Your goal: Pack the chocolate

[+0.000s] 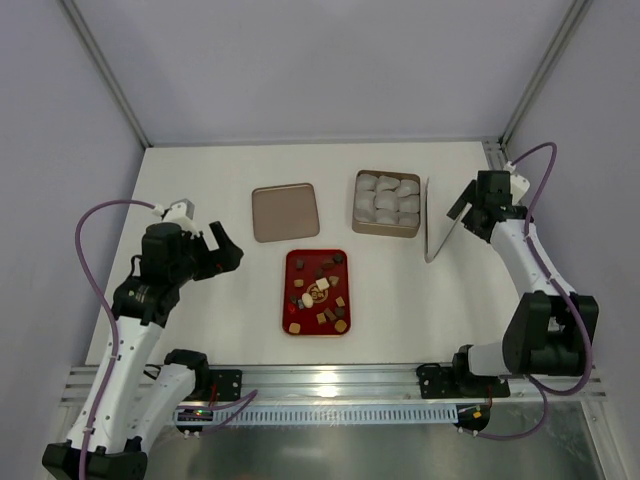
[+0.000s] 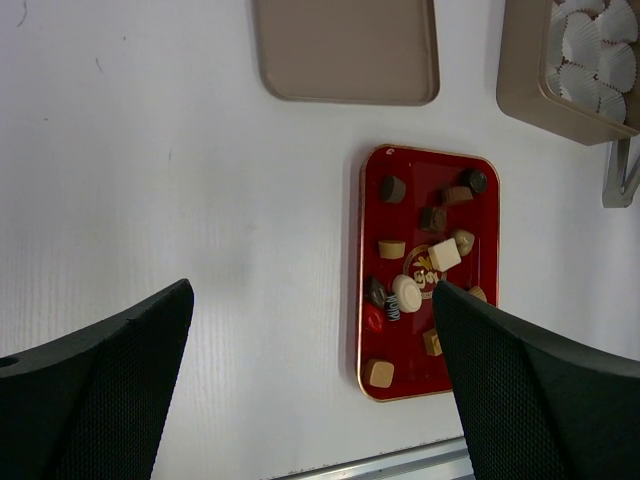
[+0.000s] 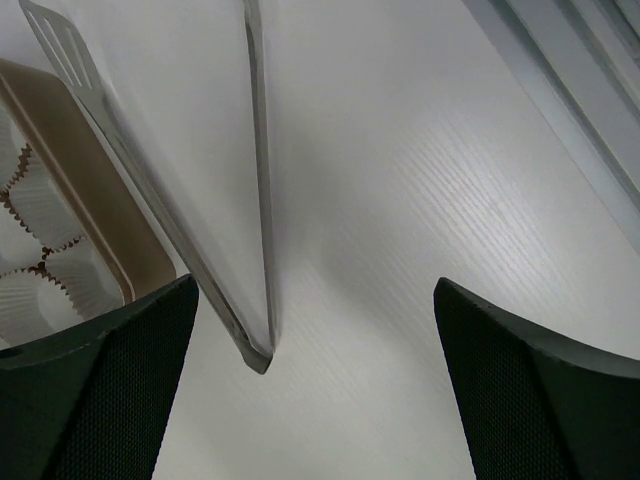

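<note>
the white table (image 1: 200, 180) fills the view, with a metal rail along its near edge. the left arm (image 1: 130, 310) rises from the near left corner and bends toward the middle. the right arm (image 1: 530, 270) rises from the near right corner and reaches toward the far right.

a flat tan lid (image 1: 285, 212) lies left of centre on the far side. a tan box (image 1: 386, 234) sits well to the right of it, with bare table between them. a red tray (image 1: 300, 262) lies nearer than both, in the middle of the table, its long sides running near to far. metal tongs (image 1: 429, 225) lie just right of the box, their joined end toward the near edge and their two blades spreading toward the far side.

the left gripper (image 1: 228, 250) hangs just left of the tray's far corner, fingers spread wide and grasping nothing. the right gripper (image 1: 462, 212) hangs right beside the tongs, also spread wide; its wrist view shows the tongs below, with neither finger closed on them.

white crinkled paper cups (image 1: 388, 198) fill the box, packed against each other. the chocolate (image 2: 406, 292) is all on the tray: small dark brown, tan and whitish pieces, some round and some square, scattered apart over the red surface. the cups look unfilled.
</note>
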Controlling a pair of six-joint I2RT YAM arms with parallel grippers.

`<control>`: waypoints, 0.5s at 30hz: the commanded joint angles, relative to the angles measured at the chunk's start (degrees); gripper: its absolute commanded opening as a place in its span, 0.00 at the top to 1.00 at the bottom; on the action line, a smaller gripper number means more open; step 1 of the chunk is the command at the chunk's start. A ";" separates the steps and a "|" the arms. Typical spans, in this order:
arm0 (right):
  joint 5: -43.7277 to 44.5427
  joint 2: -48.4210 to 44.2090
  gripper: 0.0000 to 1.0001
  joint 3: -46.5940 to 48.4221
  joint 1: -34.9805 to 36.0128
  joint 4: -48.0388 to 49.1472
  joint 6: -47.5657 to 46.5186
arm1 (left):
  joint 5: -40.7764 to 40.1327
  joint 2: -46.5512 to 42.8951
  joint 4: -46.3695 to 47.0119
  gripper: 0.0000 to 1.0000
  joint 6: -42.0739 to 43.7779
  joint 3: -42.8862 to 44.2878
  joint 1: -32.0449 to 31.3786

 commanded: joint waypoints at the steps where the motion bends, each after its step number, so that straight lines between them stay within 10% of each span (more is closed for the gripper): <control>1: -5.84 6.08 0.00 4.01 -0.12 2.99 -1.68 | 0.94 -0.91 1.95 0.00 -0.48 0.14 -0.11; 15: -10.59 16.65 0.01 4.27 1.11 8.27 -2.39 | 1.21 -0.20 1.95 0.00 -0.48 0.05 -0.19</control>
